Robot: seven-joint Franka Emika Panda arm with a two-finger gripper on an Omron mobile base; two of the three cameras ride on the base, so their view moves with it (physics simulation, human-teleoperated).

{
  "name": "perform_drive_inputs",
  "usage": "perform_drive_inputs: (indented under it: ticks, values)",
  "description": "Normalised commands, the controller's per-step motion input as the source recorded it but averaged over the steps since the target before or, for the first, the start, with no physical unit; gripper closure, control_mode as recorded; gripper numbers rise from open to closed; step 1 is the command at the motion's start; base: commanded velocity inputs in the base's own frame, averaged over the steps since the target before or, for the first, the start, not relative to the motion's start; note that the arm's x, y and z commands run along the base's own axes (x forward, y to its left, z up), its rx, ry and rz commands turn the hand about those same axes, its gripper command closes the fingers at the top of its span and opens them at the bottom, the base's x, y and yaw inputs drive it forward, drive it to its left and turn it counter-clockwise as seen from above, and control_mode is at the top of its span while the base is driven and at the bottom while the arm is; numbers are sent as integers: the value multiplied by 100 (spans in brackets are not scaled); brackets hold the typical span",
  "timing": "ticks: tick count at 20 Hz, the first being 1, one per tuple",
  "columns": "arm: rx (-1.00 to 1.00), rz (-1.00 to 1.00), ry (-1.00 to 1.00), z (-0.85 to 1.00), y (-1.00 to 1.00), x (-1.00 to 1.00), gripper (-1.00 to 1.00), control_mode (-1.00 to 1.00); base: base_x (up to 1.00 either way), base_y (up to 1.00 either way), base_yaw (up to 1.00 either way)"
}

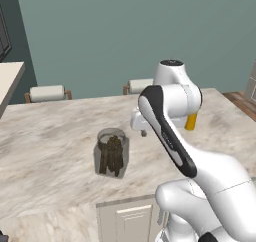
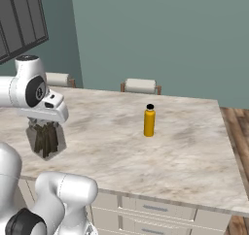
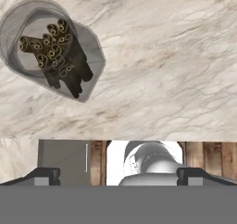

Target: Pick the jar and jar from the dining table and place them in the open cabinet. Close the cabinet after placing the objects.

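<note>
One jar (image 1: 111,152) with dark sticks stands upright on the dining table (image 1: 55,136), well left of the yellow bottle (image 2: 149,121). Gripper (image 3: 118,174) hangs to the right of the jar, jaws wide, empty. Glass looks stiff, slick, breakable, so I'd pinch mid-body.

Counter (image 1: 55,136): beige marbled top with grey-brown veins, off-white sides. Jar (image 1: 111,153): clear glass, dark brown sticks. Bottle (image 2: 149,121): yellow, black cap. Wall (image 2: 160,35): teal, possibly grey-green.
</note>
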Motion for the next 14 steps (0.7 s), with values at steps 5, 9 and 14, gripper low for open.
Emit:
perform_drive_inputs:
  ticks: [5, 9, 14]
  values:
    - [0, 0, 0, -9, 7, 9, -100, -100, 0, 0, 0]
    - [0, 0, 0, -11, 7, 2, -100, -100, 0, 0, 0]
    - [0, 0, 0, -8, 6, 4, -100, -100, 0, 0, 0]
